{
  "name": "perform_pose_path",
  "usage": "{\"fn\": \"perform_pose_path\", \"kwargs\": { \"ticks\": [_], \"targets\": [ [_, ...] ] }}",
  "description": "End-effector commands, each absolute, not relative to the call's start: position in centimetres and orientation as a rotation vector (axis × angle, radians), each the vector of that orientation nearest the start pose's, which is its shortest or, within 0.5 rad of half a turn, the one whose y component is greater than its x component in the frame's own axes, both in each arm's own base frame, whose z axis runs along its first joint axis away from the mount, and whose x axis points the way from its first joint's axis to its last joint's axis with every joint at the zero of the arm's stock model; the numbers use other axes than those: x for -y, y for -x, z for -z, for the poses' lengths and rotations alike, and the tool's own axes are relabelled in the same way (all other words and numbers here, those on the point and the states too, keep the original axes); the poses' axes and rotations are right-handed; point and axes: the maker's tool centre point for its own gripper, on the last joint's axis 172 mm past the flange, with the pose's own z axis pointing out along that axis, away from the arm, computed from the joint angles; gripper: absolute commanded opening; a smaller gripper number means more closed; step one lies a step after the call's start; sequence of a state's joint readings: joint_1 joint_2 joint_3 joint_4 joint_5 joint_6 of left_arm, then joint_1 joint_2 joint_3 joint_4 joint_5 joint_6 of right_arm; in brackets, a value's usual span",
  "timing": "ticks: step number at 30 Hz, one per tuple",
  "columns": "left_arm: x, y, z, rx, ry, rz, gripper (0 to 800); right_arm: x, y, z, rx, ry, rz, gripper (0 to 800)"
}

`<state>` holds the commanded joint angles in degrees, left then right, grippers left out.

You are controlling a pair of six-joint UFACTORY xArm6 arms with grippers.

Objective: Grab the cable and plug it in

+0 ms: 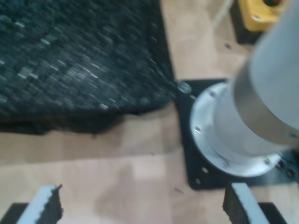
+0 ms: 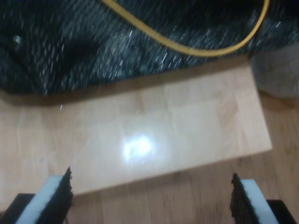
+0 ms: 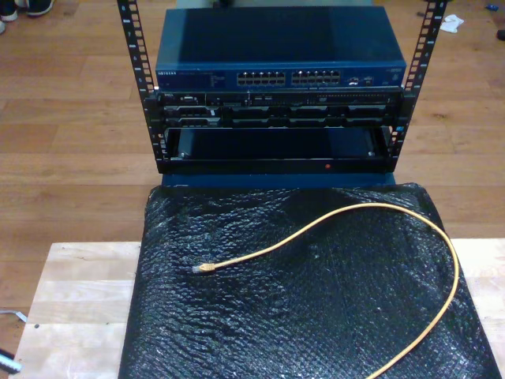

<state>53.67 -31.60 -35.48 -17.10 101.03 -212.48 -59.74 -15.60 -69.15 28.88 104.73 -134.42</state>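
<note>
Cable [image 3: 209,267] lay loose on the black mat [image 3: 300,316], untouched by either gripper. Curved from the plug [image 3: 203,269], near the exterior view's left of the mat, up toward the rack [image 3: 276,118], then swept round by the exterior view's right and ran off the near edge. Plug end free and flat on the mat, probably left there so jaws could come down on it from above.

First gripper [image 1: 145,205] open and empty, pads [image 1: 49,203] wide apart over bare wood table [image 1: 117,158], just beside the mat's edge and near an arm's base [image 1: 233,135] on its black plate. Yellow box [image 1: 259,14] beyond the base, blurred.

Second gripper [image 2: 152,196] likewise spread and holding nothing, poised over the table with the mat ahead and a loop of cable across it in the second wrist view.

Switch [image 3: 280,59] sat atop the rack with port rows [image 3: 288,78] facing the mat, likely the target for the plug. Task judged not yet begun: grasp near the plug first, then carry to a port. Thin cable, slack and springy; plug orientation could twist on lifting.
</note>
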Motion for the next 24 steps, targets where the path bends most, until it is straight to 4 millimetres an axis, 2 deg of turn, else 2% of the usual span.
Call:
{"fn": "perform_pose_path", "kwargs": {
  "ticks": [5,10,15,24],
  "targets": [
    [-7.2,-17.2,-22.9,1.849,-1.77,-0.561,800,18.7,-28.5,-36.6,1.718,2.159,0.758,797],
    [-6.6,-17.5,-22.9,1.831,-1.772,-0.547,800,17.9,-30.2,-37.8,1.713,2.135,0.777,798],
    [-5.8,-18.6,-23.3,1.817,-1.771,-0.616,800,16.7,-32.1,-39.3,1.675,2.11,0.816,797],
    [-3.9,-19.0,-22.6,1.789,-1.737,-0.618,800,12.7,-34.0,-41.2,1.642,2.013,0.871,797]
  ]
}}
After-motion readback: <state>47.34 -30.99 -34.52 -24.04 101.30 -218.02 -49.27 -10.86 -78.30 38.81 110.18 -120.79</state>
